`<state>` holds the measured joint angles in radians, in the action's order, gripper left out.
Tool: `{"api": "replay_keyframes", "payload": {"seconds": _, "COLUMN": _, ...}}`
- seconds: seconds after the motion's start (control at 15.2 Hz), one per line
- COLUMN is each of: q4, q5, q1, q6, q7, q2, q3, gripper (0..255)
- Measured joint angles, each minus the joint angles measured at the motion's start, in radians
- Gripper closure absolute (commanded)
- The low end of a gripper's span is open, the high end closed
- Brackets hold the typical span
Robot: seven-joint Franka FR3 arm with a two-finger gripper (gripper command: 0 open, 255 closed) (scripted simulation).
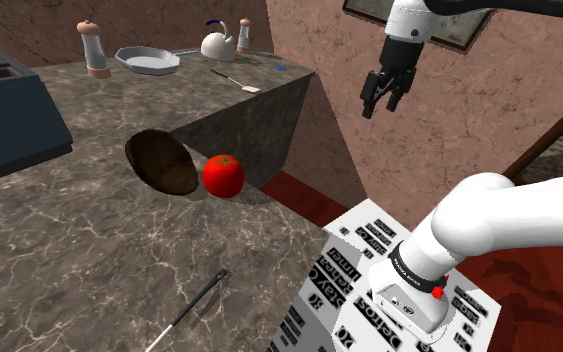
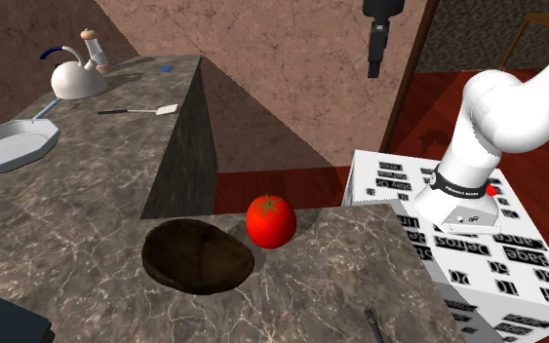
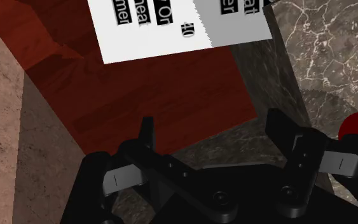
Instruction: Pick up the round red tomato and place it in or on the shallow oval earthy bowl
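Gripper (image 1: 380, 107) hangs high above the floor, spread apart and empty, at two o'clock from the red tomato (image 1: 223, 176). That tomato sits on the marble counter (image 1: 89, 260), at three o'clock of the brown bowl (image 1: 162, 161), seemingly touching it.

Tomato (image 1: 223, 176) just beside bowl (image 1: 162, 162) on counter (image 1: 69, 262), near edge.
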<state>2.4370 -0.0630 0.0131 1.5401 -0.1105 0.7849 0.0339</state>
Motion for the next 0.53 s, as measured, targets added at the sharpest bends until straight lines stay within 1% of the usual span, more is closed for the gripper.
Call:
{"api": "replay_keyframes", "payload": {"seconds": 0.13, "q4": 0.001, "q5": 0.014, "q1": -0.001, "q6": 0.006, "q7": -0.01, "q2": -0.009, "q3": 0.0, "gripper": 0}}
{"api": "replay_keyframes", "payload": {"seconds": 0.33, "q4": 0.001, "q5": 0.09, "q1": -0.006, "q6": 0.053, "q7": -0.065, "q2": -0.079, "q3": 0.004, "gripper": 0}}
{"api": "replay_keyframes", "payload": {"seconds": 0.53, "q4": 0.0, "q5": 0.182, "q1": -0.017, "q6": 0.12, "q7": -0.123, "q2": -0.166, "q3": 0.01, "gripper": 0}}
